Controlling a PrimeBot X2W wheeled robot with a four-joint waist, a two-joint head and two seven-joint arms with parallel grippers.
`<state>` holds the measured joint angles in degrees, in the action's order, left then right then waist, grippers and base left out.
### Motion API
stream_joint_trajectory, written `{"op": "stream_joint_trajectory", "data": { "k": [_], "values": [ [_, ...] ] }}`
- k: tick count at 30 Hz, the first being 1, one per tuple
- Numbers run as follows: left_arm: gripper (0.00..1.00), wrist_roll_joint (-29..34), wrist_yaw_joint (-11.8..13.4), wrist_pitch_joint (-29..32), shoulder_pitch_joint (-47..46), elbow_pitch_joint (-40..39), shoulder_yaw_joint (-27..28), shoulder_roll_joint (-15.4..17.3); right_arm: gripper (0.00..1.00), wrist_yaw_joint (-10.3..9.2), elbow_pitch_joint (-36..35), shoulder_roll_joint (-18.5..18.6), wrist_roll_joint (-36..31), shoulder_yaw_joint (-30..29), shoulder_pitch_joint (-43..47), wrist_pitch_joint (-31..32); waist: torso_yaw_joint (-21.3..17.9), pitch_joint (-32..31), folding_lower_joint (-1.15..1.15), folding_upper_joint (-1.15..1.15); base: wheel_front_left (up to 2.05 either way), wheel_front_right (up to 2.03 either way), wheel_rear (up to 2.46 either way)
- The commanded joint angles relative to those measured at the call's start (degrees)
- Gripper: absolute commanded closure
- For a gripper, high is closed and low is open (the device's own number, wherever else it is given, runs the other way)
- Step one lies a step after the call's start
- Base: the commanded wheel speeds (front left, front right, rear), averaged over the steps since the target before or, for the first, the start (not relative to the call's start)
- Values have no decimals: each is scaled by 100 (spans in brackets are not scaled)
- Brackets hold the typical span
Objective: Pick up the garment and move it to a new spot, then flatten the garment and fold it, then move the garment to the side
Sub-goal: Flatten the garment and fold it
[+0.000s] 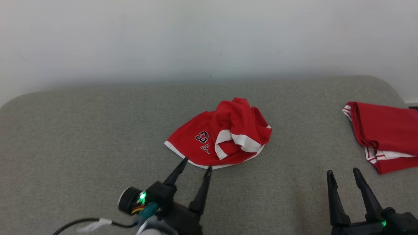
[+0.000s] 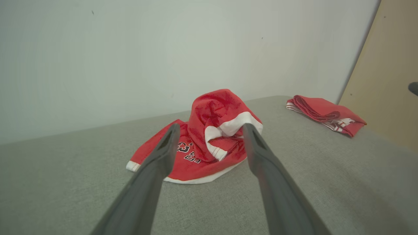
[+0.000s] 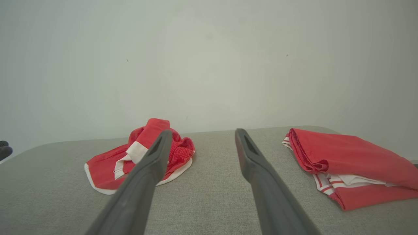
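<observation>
A crumpled red garment [image 1: 225,133] with white trim and a dark "23" print lies bunched in the middle of the grey padded surface [image 1: 81,130]. It also appears in the left wrist view as the garment [image 2: 209,137] and in the right wrist view as the garment [image 3: 114,163]. My left gripper [image 1: 197,163] is open, its fingertips just at the garment's near white hem, nothing between them. My right gripper [image 1: 343,171] stands open at the lower right, apart from the garment, empty.
A folded pile of red cloth with white stripes [image 1: 385,133] rests at the right edge of the surface, seen too as the pile [image 3: 346,163] and the pile [image 2: 326,114]. A pale wall rises behind. A tan panel [image 2: 385,81] stands at the far right.
</observation>
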<state>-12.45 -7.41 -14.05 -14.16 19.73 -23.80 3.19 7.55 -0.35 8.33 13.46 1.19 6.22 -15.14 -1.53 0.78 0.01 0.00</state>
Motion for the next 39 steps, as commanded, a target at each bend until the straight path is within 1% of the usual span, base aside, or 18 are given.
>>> {"op": "stream_joint_trajectory", "data": {
  "k": [1, 3, 6, 9, 11, 14, 18, 19, 21, 26, 27, 28, 33, 36, 39],
  "values": [
    [0, -162, -4, 85, -333, 109, -189, -35, 0, -15, -23, 7, -52, 25, -96, -1, -340, 400, -1, 0, 0, 0, 0],
    [0, -581, 1, 261, -761, 427, -563, -19, 0, -15, -26, -4, -62, 20, -176, -1, -456, 555, -1, 0, 0, 0, 0],
    [0, -974, -1, 492, -1400, 806, -1163, -23, 0, -15, -26, -24, -47, 38, -330, -1, -647, 762, -1, 0, 0, 0, 0],
    [0, -1272, -1, 634, -1895, 1220, -1473, -14, 0, -15, -59, -50, -18, 83, -428, -1, -813, 893, -1, 0, 0, 0, 0],
    [0, -1306, 1, 717, -2176, 1534, -1536, -19, 0, -15, -67, -57, 1, 122, -485, -1, -913, 964, -1, 0, 0, 0, 0],
    [0, -1204, 114, 773, -2533, 1961, -1565, -25, 0, -15, -100, -78, 26, 127, -541, -1, -1032, 1060, -1, 0, 0, 0, 0],
    [0, -1128, 354, 828, -2906, 2443, -1590, -25, 0, -15, -100, -111, 47, 183, -616, -1, -1178, 1182, -1, 0, 0, 0, 0],
    [0, -1128, 354, 828, -2906, 2443, -1590, -25, 0, -15, -100, -111, 47, 183, -616, -1, -1178, 1182, -1, 0, 0, 0, 0],
    [0, -1164, 489, 915, -3014, 2674, -1612, -24, 0, -15, -83, -127, 61, 202, -650, -1, -1238, 1210, -1, 0, 0, 0, 0],
    [0, -1601, 416, 1218, -3200, 2883, -1793, -27, 0, -15, -25, -157, 63, 253, -716, -1, -1352, 1171, -1, 0, 0, 0, 0],
    [36, -1778, 392, 1233, -3218, 2860, -1799, -28, 0, -15, -12, -164, 50, 258, -725, 0, -1380, 1148, -1, 0, 0, 0, 0],
    [100, -1964, 366, 1202, -3217, 2800, -1797, -31, 0, -15, 1, -174, 41, 266, -726, -1, -1405, 1124, -1, 0, 0, 0, 0],
    [100, -3049, 244, 1086, -3327, 2495, -1907, -32, 0, -16, 71, -220, 17, 285, -678, 0, -1561, 930, -1, 0, 0, 0, 0],
    [100, -3732, 280, 994, -3472, 2166, -1927, -32, 0, -16, 89, -237, 29, 287, -617, -1, -1623, 836, -1, 0, 0, 0, 0],
    [100, -4383, 390, 863, -3745, 1832, -1981, -33, 0, -16, 121, -253, 35, 308, -585, -1, -1703, 732, -1, 0, 0, 0, 0]
  ]
}}
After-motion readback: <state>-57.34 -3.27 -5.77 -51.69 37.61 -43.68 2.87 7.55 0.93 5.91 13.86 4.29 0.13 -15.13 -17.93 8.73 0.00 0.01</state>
